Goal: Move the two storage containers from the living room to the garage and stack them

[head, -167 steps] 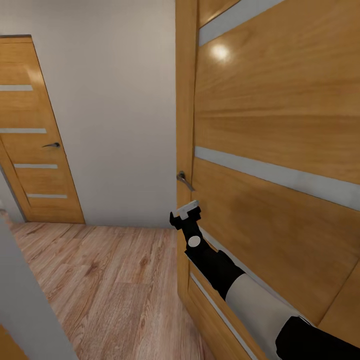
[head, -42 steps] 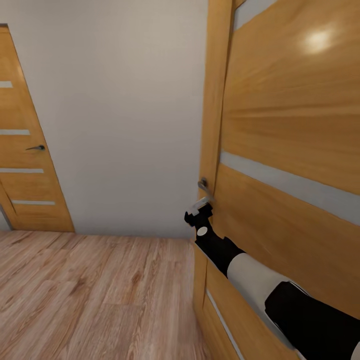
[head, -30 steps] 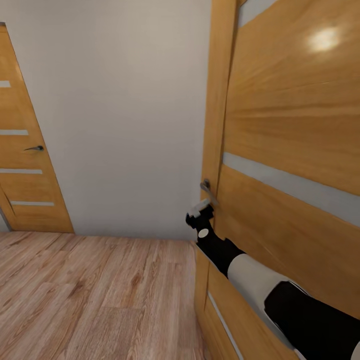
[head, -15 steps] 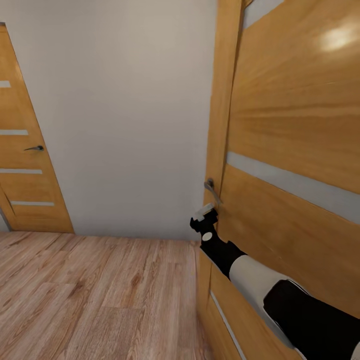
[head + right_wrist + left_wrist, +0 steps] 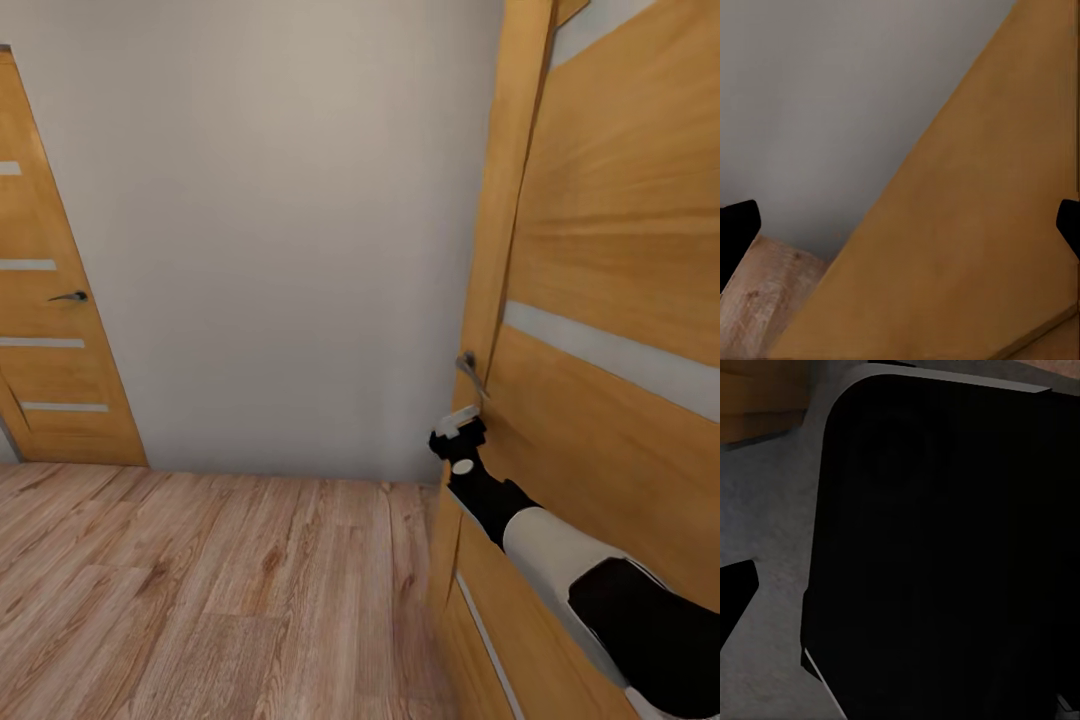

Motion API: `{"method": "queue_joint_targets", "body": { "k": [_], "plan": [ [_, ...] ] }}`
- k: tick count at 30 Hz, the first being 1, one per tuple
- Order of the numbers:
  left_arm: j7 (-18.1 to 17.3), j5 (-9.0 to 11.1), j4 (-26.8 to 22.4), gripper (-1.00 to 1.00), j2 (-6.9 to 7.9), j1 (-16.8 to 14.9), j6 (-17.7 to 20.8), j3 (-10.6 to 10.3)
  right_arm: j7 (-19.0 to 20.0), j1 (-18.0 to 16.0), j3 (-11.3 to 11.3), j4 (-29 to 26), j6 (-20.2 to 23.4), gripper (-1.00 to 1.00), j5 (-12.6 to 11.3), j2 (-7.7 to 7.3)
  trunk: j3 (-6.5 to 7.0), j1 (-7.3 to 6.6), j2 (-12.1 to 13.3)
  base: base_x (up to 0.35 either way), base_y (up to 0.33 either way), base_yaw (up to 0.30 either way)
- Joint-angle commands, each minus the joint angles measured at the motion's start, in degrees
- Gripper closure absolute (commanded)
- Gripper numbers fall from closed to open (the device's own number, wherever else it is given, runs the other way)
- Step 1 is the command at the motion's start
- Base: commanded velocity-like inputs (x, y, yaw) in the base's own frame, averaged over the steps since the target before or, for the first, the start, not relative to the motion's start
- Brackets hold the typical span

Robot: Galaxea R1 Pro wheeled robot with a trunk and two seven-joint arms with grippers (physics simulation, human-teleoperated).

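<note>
**Your right arm is pushing a door in the hallway**

Your right gripper sits just under the door handle, pressed to the wooden door to swing it. Its fingertips are spread wide, holding nothing. No red bins here. I cannot tell about your left jaws.

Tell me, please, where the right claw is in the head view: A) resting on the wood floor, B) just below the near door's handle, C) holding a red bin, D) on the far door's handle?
B: the right claw sits just under the metal handle at the edge of the near wooden door, holding nothing.
</note>
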Motion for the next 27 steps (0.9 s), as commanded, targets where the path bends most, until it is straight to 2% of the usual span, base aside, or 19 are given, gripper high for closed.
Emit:
{"method": "queue_joint_targets", "body": {
  "k": [1, 2, 6, 8, 10, 13, 27],
  "plan": [
    [0.02, 0.38, -0.02, -1.00, -0.01, 0.00, -0.09, 0.11, -0.55, -0.06, -0.88, 0.12, 0.02, -1.00, 0.14, -0.70, -0.06, 0.00, -0.03, 0.000, 0.000, 0.000],
    [0.03, 0.38, -0.02, -1.00, -0.02, 0.00, -0.08, 0.11, -0.53, -0.07, -1.49, 0.12, 0.02, -1.00, 0.14, -2.13, -0.06, 0.00, -0.03, 0.000, 0.000, 0.000],
    [0.03, 0.38, -0.02, -1.00, -0.01, 0.00, -0.08, 0.11, -0.53, -0.06, -2.24, 0.08, 0.02, -1.00, 0.14, -3.66, -0.06, 0.00, -0.03, 0.000, 0.000, 0.000],
    [0.04, 0.38, -0.02, -1.00, 0.00, 0.00, -0.09, 0.11, -0.55, -0.06, -3.31, 0.07, 0.02, -1.00, 0.14, -4.97, -0.06, 0.00, -0.03, 0.000, 0.000, 0.000],
    [0.04, 0.38, -0.02, -1.00, 0.05, 0.00, -0.09, 0.11, -0.60, -0.07, -5.47, -0.08, 0.07, -1.00, 0.14, -6.53, -0.06, 0.00, -0.03, 0.000, 0.000, 0.000],
    [0.01, 0.38, -0.02, -1.00, 0.04, 0.00, -0.09, 0.11, -0.67, -0.07, -6.86, -0.17, 0.10, -1.00, 0.14, -7.20, -0.06, 0.00, -0.03, 0.000, 0.000, 0.000],
    [0.04, 0.38, -0.02, -1.00, -0.01, 0.00, -0.09, 0.11, -1.18, -0.07, -8.05, -0.20, 0.36, -1.00, 0.14, -9.32, -0.06, 0.00, -0.03, 0.000, 0.000, 0.000]
  ]
}}
